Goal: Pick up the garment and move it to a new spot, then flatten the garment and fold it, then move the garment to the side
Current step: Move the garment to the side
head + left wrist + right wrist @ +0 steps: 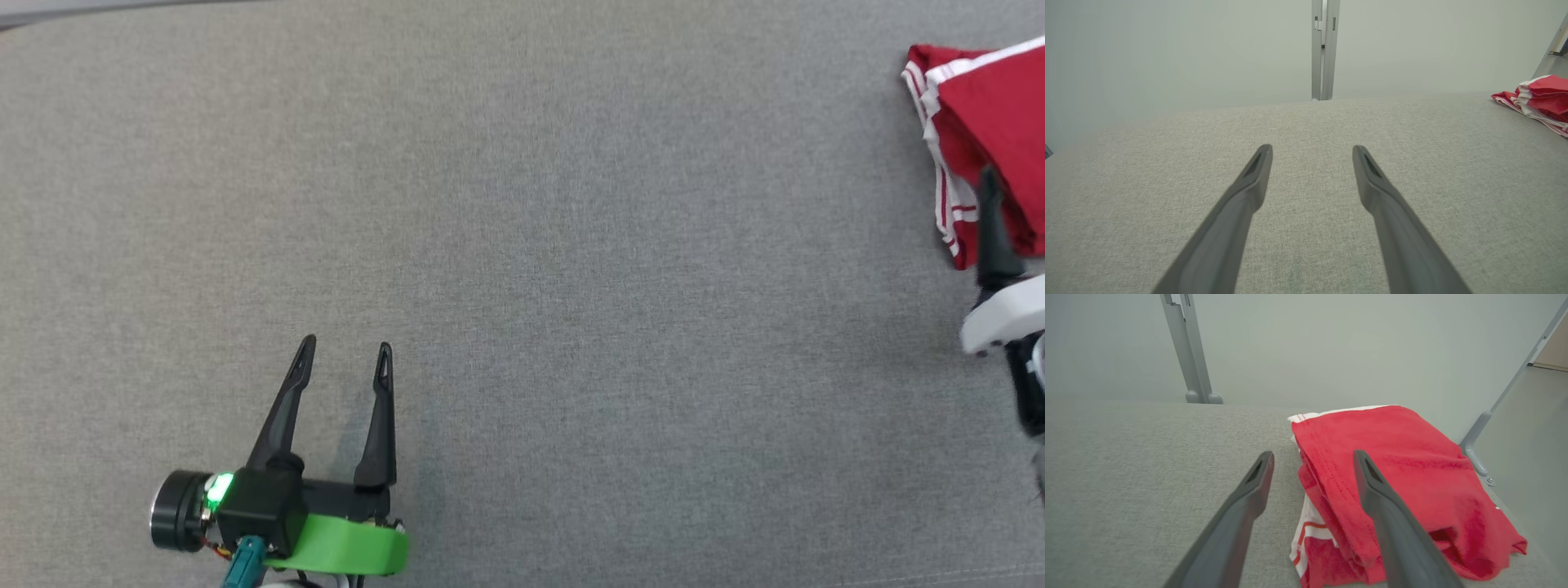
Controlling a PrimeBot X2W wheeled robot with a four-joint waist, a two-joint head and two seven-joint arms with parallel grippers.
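- Grey cloth covers the counter [571, 245], with a pale wall behind it.
- The red garment [992, 122] lies folded, with its long side running away from the robot.
- The right pincer [1312, 455] is right at the garment. Its fingers are apart, one above the red cloth and one beside it, and it holds nothing.
- The left pincer [346, 343], fingers apart too, is far left of the garment.
- The right arm is much nearer.

Bare test space, grey cloth-covered table [522, 245], plain pale wall [1167, 49], metal frame post [1323, 49]
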